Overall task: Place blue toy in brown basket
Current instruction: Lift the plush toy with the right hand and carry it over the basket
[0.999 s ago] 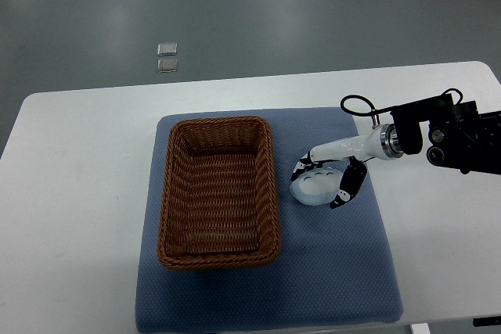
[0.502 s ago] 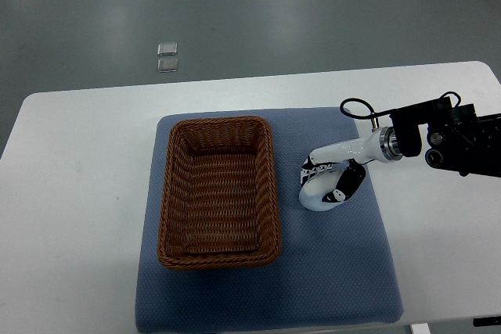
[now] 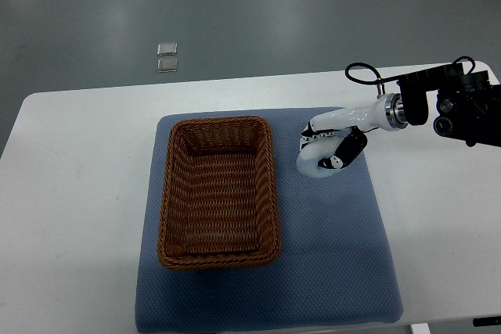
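The pale blue rounded toy (image 3: pixel 311 163) sits wrapped in the curled fingers of the white right hand (image 3: pixel 327 151), its orientation hidden. Since before, it has lifted off the blue mat (image 3: pixel 329 263) beside the brown wicker basket (image 3: pixel 219 191).

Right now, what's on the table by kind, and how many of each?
Brown wicker basket: 1
Blue mat under the basket: 1
Pale blue toy, gripped in the right hand: 1
Total: 3
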Controlling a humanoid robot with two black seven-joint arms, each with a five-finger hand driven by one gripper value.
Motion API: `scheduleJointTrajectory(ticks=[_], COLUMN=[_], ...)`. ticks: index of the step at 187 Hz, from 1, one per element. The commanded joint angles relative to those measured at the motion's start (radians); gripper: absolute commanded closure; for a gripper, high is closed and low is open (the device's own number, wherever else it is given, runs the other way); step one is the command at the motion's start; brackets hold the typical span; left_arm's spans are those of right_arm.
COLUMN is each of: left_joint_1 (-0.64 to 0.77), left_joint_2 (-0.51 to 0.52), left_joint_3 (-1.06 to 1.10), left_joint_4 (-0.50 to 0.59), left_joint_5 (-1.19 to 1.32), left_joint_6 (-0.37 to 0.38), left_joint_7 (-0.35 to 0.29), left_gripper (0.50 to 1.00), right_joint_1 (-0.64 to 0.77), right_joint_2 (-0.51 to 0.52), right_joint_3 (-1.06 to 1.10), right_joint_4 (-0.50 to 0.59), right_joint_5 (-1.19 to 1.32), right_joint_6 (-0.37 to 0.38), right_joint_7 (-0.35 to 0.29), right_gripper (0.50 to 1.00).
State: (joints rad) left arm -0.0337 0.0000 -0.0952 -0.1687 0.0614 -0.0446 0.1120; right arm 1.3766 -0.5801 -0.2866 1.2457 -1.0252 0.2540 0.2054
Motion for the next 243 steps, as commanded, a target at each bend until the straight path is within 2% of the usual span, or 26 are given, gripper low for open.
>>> scheduleJointTrajectory(ticks=[1,61,107,177,202,214,225,243], left_joint_1=[0.0,0.0,0.0,0.0,0.0,0.0,0.0,0.0], left_joint_2=[0.0,0.0,0.0,0.0,0.0,0.0,0.0,0.0], left_joint_3=[0.0,0.0,0.0,0.0,-0.001,0.0,0.0,0.0], left_joint_4=[0.0,0.0,0.0,0.0,0.0,0.0,0.0,0.0], left_joint_5=[0.0,0.0,0.0,0.0,0.0,0.0,0.0,0.0], left_joint_6=[0.0,0.0,0.0,0.0,0.0,0.002,0.0,0.0], left_joint_7=[0.0,0.0,0.0,0.0,0.0,0.0,0.0,0.0], left_gripper=[0.5,0.5,0.5,0.5,0.5,0.5,0.5,0.5], right_joint_1=[0.032,0.041,-0.048,-0.182,-0.211,-0.214,-0.215,-0.217], right_joint_2=[0.0,0.086,0.226,0.359,0.388,0.395,0.399,0.401], right_joint_3=[0.001,0.15,0.233,0.241,0.241,0.241,0.242,0.259], right_joint_4=[0.0,-0.028,-0.115,-0.178,-0.184,-0.184,-0.186,-0.186], right_joint_5=[0.004,0.02,0.079,0.076,0.074,0.074,0.074,0.074], right_joint_6=[-0.004,-0.036,-0.087,-0.162,-0.193,-0.203,-0.211,-0.216], right_joint_7=[0.003,0.008,0.009,0.008,0.008,0.009,0.009,0.009], right_gripper=[0.987,0.975,0.971,0.955,0.918,0.885,0.824,0.783])
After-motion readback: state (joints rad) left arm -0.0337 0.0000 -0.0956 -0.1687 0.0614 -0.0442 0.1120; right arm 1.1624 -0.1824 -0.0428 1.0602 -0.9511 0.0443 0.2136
